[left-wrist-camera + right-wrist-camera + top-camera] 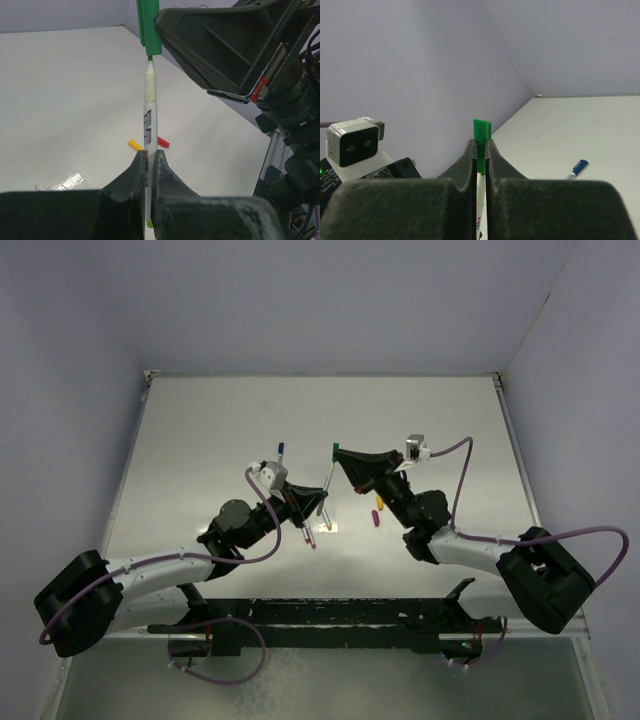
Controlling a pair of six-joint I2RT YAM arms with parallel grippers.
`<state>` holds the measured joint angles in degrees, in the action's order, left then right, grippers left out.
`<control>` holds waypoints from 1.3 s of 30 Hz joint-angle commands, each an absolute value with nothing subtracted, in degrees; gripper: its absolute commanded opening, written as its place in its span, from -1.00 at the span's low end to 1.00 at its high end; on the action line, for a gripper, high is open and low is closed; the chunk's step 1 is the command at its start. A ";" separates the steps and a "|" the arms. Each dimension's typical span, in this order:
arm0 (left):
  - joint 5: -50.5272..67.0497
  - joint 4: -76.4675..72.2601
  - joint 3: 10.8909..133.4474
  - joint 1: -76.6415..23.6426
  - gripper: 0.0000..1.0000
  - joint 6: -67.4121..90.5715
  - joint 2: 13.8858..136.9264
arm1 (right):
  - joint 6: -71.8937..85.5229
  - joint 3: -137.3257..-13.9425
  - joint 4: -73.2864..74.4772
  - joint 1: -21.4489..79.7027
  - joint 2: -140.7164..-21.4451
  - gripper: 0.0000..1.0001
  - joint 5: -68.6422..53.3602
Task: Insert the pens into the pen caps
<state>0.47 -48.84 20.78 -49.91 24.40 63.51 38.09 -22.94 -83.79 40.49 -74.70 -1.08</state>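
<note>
Arms angled inward meet above the worktop (220,430): the left hand (149,156) clamps a pen (150,117), its tip at the mouth of the green cap (149,25) pinched by the right hand (480,146). A yellow cap (134,145) and a red cap (163,142) lie below.

- Green cap (149,25), top centre.
- Pen (149,120): white, grey-and-red print, green tip.
- Yellow cap (135,145), red cap (163,142), centre.
- Far pen (576,168): white, blue cap.
</note>
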 commanded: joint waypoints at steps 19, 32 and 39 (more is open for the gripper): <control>-3.09 -57.29 23.26 -49.78 -1.00 23.26 62.28 | 44.39 -22.77 -94.21 40.76 -82.26 -1.00 -8.52; -6.92 -57.74 27.26 -49.83 -1.00 17.87 62.18 | 46.54 -24.09 -91.01 40.70 -84.99 -1.00 -14.00; -8.19 -53.22 31.21 -48.61 -1.00 15.04 62.31 | 46.61 -24.84 -84.93 40.73 -85.18 -1.00 -15.27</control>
<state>-6.22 -45.78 24.47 -49.87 17.98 63.09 46.15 -24.53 -92.38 39.57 -84.38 -7.38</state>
